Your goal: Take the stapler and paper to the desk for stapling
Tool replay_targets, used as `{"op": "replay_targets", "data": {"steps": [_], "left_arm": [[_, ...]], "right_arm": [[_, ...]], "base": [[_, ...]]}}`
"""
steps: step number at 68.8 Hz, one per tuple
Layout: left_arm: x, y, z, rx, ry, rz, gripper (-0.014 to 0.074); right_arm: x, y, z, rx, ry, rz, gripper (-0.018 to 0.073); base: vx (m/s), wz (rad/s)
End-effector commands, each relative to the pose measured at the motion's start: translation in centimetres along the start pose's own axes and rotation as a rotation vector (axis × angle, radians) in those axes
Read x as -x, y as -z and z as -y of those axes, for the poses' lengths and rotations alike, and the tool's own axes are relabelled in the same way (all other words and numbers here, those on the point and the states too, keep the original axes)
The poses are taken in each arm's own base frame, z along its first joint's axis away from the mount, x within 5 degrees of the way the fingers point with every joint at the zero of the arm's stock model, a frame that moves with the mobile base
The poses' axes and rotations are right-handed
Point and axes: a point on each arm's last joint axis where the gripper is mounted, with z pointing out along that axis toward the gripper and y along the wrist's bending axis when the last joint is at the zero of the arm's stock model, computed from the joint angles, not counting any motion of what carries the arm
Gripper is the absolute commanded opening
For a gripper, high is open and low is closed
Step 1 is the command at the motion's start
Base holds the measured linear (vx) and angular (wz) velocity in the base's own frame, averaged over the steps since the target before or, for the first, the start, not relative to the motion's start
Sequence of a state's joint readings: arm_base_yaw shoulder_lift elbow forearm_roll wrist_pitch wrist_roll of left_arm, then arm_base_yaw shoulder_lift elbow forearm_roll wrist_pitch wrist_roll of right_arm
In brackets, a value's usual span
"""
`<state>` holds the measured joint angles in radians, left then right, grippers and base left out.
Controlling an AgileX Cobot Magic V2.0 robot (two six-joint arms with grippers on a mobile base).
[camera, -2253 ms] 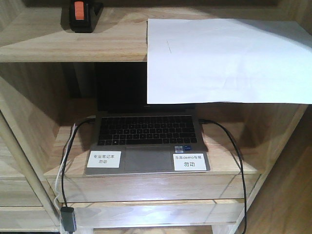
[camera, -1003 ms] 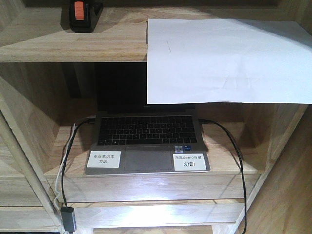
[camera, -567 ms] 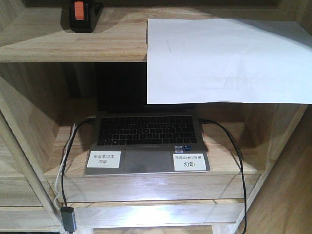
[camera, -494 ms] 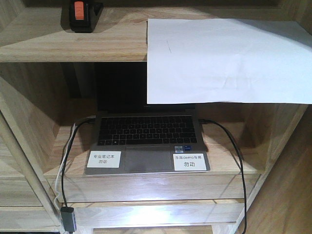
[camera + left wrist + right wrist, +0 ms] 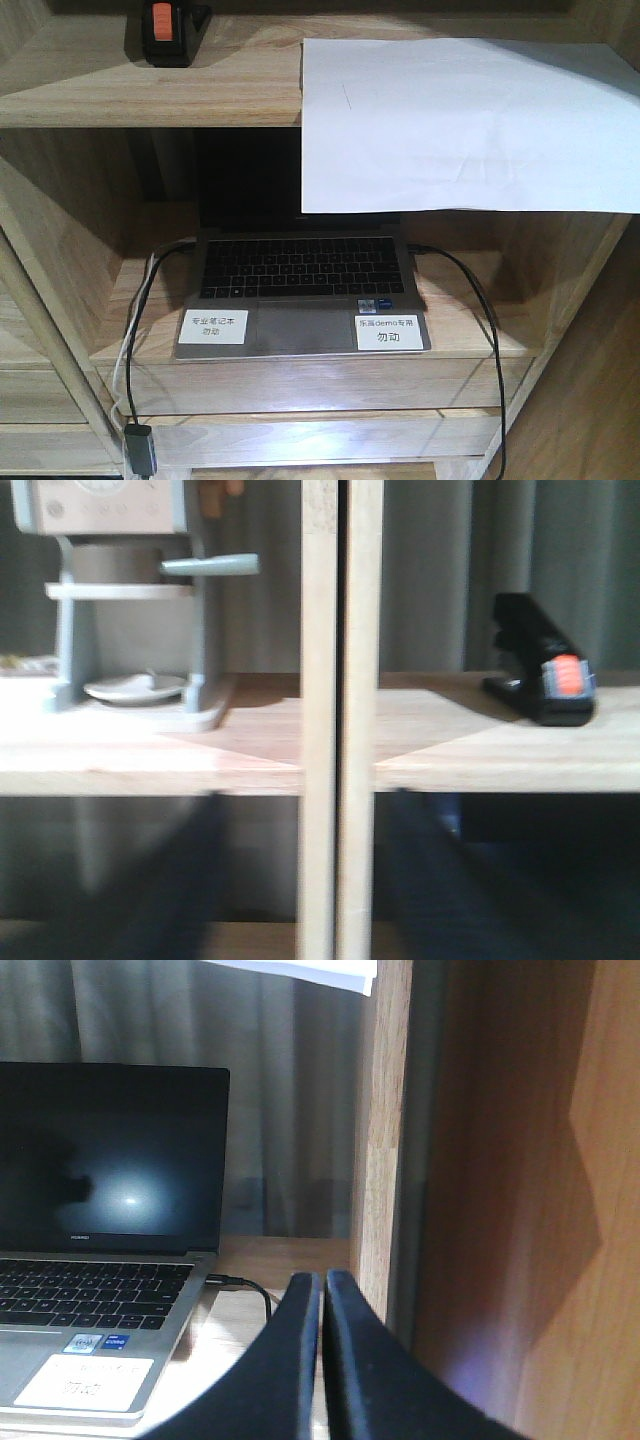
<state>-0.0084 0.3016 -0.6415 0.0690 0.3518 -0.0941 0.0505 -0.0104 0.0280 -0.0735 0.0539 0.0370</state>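
Stapler (image 5: 545, 665) sat on the upper shelf (image 5: 450, 750), above and to the right of the left tool (image 5: 300, 810), beyond the upright post (image 5: 362, 630). That tool's blurred fingers stood wide apart, holding nothing. Paper (image 5: 460, 120) lay on the same shelf, its front edge overhanging, above the right tool (image 5: 322, 1278). The right tool's fingers were pressed together, empty. Laptop (image 5: 100, 1220) sat to its left.

1. The upper shelf (image 5: 150, 95) lies bare between the stapler (image 5: 166, 30) and the paper (image 5: 460, 120), open from the front.
2. In the left wrist view, an upright post (image 5: 340, 720) stands left of the stapler; a toy coffee machine (image 5: 130, 590) fills the bay beyond.
3. The paper overhangs the shelf edge, screening the top of the laptop (image 5: 300, 290) bay.
4. A side panel (image 5: 385, 1130) rises just right of the right gripper (image 5: 322, 1340); a cable (image 5: 245, 1285) lies to its left.
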Motion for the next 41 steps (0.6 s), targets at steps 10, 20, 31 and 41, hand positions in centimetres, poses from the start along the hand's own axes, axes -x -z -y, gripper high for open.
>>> {"op": "replay_targets", "data": {"steps": [10,20,31,41], "left_arm": [[1.4,-0.2,0.3,-0.035,0.071,0.073,0.0489],[1.5,-0.9,0.8,-0.116,-0.012,0.025,0.0489],[2.0,-2.8,2.2,-0.258,-0.054,-0.07,0.0489],[2.6,-5.4,3.8,-0.345,-0.137,-0.12,0.0489]], "right_arm": [[0.6,0.1,0.0,0.003,0.014,0.082,-0.0009],[0.6,0.1,0.0,0.003,0.014,0.082,-0.0009],[0.6,0.1,0.0,0.001,0.014,0.082,-0.0009],[0.6,0.1,0.0,0.001,0.014,0.082,-0.0009]], "base": [[0.0,0.0],[0.0,0.0],[0.0,0.0],[0.0,0.0]]}}
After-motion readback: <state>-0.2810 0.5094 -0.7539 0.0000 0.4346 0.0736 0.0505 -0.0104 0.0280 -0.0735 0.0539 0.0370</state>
